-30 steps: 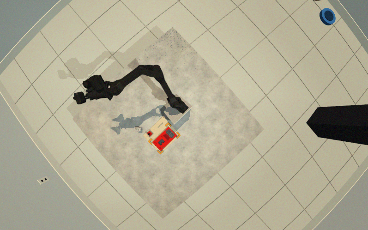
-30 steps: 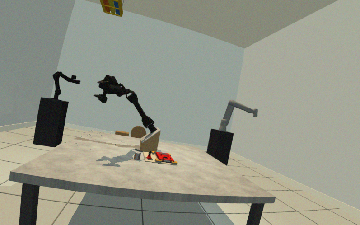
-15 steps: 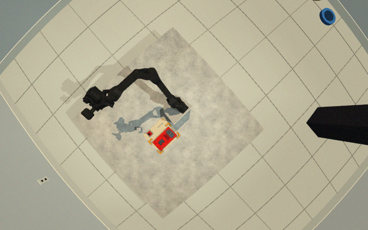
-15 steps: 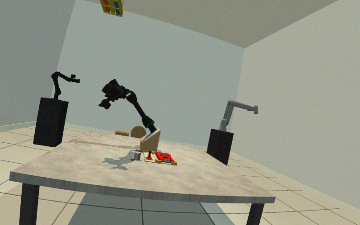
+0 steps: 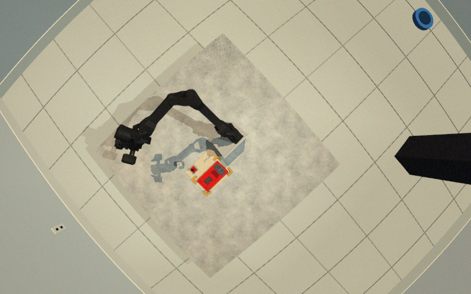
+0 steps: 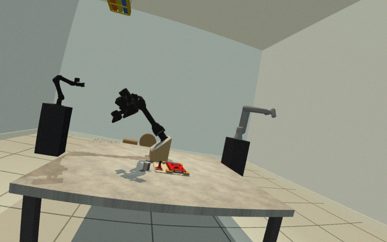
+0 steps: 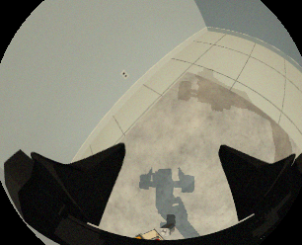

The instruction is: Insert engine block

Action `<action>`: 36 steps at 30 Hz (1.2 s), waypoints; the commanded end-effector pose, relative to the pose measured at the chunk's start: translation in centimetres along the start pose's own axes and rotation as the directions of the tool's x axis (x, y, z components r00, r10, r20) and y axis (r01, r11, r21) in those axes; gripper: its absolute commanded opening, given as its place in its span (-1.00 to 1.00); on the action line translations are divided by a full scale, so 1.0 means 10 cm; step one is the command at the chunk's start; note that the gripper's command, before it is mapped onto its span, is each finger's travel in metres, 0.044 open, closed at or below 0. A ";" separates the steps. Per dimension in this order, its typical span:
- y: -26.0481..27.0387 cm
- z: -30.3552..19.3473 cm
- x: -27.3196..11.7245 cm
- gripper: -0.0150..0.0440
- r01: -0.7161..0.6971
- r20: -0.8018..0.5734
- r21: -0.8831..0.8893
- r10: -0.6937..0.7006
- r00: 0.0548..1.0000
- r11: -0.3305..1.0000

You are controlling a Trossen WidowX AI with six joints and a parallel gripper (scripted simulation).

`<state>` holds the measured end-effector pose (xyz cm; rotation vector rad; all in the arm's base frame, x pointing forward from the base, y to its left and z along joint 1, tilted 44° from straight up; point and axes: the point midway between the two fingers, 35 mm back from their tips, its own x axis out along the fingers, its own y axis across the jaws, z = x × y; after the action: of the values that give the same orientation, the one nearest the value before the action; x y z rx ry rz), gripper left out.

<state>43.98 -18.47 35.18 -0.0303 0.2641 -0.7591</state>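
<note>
The engine block (image 5: 178,164) (image 6: 146,166) (image 7: 165,231) is a small grey block standing on the table, just left of the board in the top and exterior views. Which way its slot faces is too small to tell. The red car body (image 5: 202,183) (image 6: 170,165) lies between orange corner pieces on the pale board. It has dark openings; the rib cannot be made out. My gripper (image 5: 125,145) (image 6: 123,115) (image 7: 175,150) is open and empty, high above the table and left of the engine block in the top and exterior views. The wrist view shows the block low, beyond the fingers' lower edge.
The pale board (image 5: 204,159) also carries a small red piece with a black upright (image 5: 193,169) (image 6: 159,166), between block and car body. The arm's tan base wedge (image 6: 160,152) stands behind the board. Arm shadows lie across the table (image 5: 252,204) (image 6: 218,192). Other arms on black pedestals stand beyond it.
</note>
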 end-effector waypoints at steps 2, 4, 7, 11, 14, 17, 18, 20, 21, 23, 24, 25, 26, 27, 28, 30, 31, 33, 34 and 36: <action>0.07 -0.26 0.09 1.00 0.005 -0.091 -0.138 -0.018 0.996 0.990; 0.10 -0.36 0.12 1.00 0.000 -0.125 -0.192 -0.024 0.992 0.981; 0.14 -0.51 0.15 1.00 -0.014 -0.175 -0.272 -0.035 0.984 0.962; 0.19 -0.70 0.18 1.00 -0.043 -0.239 -0.374 -0.052 0.970 0.926; 0.22 -0.85 0.19 1.00 -0.071 -0.285 -0.447 -0.067 0.956 0.892; 0.24 -0.99 0.20 1.00 -0.104 -0.329 -0.515 -0.084 0.941 0.851; 0.25 -1.04 0.20 1.00 -0.117 -0.343 -0.537 -0.090 0.935 0.836; 0.27 -1.13 0.20 1.00 -0.143 -0.370 -0.578 -0.102 0.923 0.804; 0.27 -1.17 0.20 1.00 -0.157 -0.384 -0.597 -0.109 0.917 0.786; 0.28 -1.26 0.20 1.00 -0.186 -0.410 -0.634 -0.122 0.904 0.750; 0.29 -1.31 0.19 1.00 -0.202 -0.423 -0.651 -0.129 0.897 0.732; 0.30 -1.36 0.19 1.00 -0.218 -0.435 -0.667 -0.136 0.890 0.712; 0.31 -1.41 0.18 1.00 -0.234 -0.448 -0.682 -0.143 0.883 0.693; 0.32 -1.46 0.18 1.00 -0.251 -0.460 -0.697 -0.150 0.875 0.672; 0.32 -1.50 0.17 1.00 -0.268 -0.472 -0.710 -0.158 0.868 0.651; 0.34 -1.59 0.16 1.00 -0.302 -0.494 -0.734 -0.173 0.852 0.608; 0.34 -1.64 0.15 1.00 -0.320 -0.505 -0.745 -0.181 0.844 0.585; 0.35 -1.73 0.14 1.00 -0.356 -0.525 -0.764 -0.198 0.828 0.539; 0.36 -1.77 0.13 1.00 -0.374 -0.535 -0.771 -0.206 0.819 0.515; 0.37 -1.85 0.12 1.00 -0.410 -0.553 -0.784 -0.224 0.803 0.466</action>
<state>43.07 -15.51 17.94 -0.7416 1.2023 -0.4466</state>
